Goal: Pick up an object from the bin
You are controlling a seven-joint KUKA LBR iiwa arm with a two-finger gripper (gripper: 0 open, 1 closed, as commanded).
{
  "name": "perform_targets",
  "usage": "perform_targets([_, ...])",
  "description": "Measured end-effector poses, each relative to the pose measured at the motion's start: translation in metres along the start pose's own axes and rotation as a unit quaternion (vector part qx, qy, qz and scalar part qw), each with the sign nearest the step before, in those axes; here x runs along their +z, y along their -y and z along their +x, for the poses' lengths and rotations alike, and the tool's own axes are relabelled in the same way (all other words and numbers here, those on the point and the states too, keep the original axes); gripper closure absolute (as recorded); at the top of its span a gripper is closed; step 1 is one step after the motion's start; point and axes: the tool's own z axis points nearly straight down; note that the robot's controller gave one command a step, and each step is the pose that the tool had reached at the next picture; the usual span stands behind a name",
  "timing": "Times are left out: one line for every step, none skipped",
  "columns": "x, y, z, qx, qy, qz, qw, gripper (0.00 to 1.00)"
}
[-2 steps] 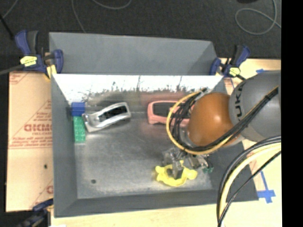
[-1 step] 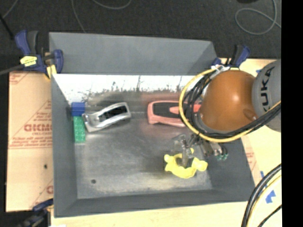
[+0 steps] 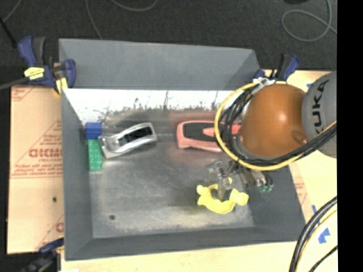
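Camera view: grey bin (image 3: 153, 191) from above
Claw (image 3: 224, 181): lower right of frame, directly over yellow thing; cannot tell how wide it stands
Yellow curved thing (image 3: 220, 202): bin floor, lower right
Pink-and-black tool (image 3: 193, 135): above, centre

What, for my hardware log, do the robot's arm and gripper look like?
The arm is a grey link with dark KUKA lettering. A rounded orange-brown cover sits at its wrist, ringed by looped yellow and black cables. The gripper below is small, grey metal.
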Motion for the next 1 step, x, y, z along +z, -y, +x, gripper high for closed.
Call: perform_targets([-0.1163, 0.0187, 0.0038, 0.027, 0.0017, 0.001, 0.9996, 1.0])
